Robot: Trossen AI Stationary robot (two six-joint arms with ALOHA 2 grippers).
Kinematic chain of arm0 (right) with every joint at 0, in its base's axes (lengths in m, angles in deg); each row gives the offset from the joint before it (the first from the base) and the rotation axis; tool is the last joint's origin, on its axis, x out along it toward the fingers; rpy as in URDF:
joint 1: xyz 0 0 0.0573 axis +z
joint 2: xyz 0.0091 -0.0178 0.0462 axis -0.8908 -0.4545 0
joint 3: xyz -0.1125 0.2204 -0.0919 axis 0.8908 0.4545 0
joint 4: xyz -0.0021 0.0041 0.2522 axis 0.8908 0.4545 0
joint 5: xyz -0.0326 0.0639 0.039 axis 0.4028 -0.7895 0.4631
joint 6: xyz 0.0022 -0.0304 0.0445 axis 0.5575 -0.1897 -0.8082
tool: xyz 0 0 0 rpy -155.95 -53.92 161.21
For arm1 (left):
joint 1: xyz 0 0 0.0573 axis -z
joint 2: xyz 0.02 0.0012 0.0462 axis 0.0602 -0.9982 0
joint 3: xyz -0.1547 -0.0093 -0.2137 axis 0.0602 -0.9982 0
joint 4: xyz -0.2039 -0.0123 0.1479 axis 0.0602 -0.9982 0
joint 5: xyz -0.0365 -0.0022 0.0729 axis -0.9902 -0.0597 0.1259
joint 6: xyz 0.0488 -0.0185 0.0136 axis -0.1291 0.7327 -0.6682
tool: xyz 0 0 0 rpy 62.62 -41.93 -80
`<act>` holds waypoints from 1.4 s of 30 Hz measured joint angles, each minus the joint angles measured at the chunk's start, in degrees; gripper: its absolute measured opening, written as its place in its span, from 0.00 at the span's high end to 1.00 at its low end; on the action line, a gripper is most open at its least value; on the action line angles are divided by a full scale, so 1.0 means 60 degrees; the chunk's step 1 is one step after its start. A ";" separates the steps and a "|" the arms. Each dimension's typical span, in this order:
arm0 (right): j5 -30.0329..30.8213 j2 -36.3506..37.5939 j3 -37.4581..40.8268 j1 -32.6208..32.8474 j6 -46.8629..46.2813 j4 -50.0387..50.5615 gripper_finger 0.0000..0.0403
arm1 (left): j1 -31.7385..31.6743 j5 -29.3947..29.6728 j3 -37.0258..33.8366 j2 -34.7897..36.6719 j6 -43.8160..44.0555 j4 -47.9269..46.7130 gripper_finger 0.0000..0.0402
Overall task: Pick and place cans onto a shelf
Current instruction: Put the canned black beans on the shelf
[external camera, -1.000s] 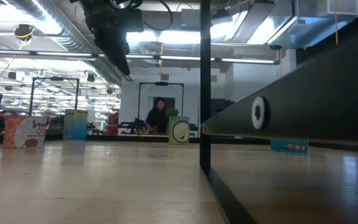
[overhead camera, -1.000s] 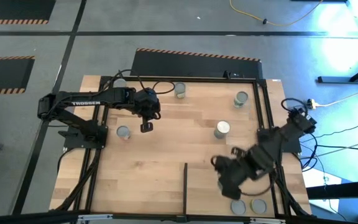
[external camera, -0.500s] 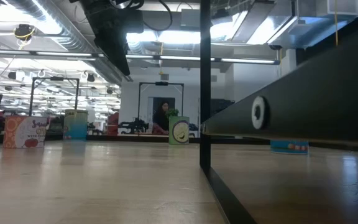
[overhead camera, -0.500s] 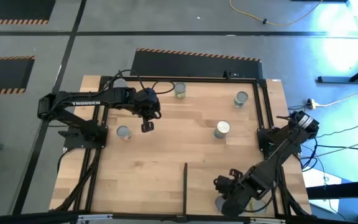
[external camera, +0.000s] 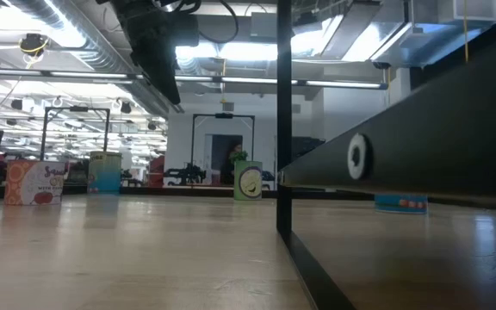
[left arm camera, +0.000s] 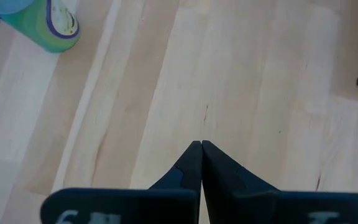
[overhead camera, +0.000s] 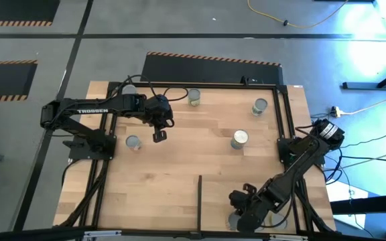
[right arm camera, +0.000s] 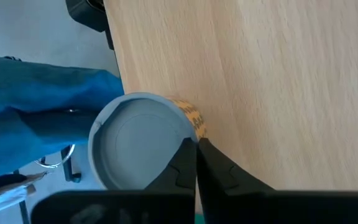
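Right jaws (right arm camera: 196, 146) pressed together, empty, tips just above rim of grey-topped round tin with yellow side (right arm camera: 143, 140) at counter's near edge: shut approach risks nudging tin off. Left jaws (left arm camera: 201, 148) pressed together, idle.

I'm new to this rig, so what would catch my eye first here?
The right gripper, shut, hangs over a grey-topped can at the table's near edge, right of the black divider bar. The left gripper, also shut, hovers over bare wood, with five cans scattered across the far half.
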 joint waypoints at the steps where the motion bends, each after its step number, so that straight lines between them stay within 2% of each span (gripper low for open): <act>1: -0.0009 0.0000 0.0002 0.0000 0.0087 0.0006 1.00 | 0.0000 -0.0053 0.0000 0.0000 0.0004 0.0004 1.00; 24: -0.0254 -0.0033 -0.0191 -0.0110 0.0688 0.0301 0.99 | 0.0068 -0.0191 0.0000 0.0000 -0.0010 0.0029 1.00; 31: -0.0242 -0.0036 -0.0195 -0.0168 0.0744 0.0291 0.92 | 0.0347 -0.0193 0.0000 0.0000 -0.0022 0.0029 1.00; 42: -0.0479 -0.0036 -0.0206 -0.0171 0.0797 0.0268 0.91 | 0.0539 -0.0191 0.0000 0.0000 -0.0023 0.0025 1.00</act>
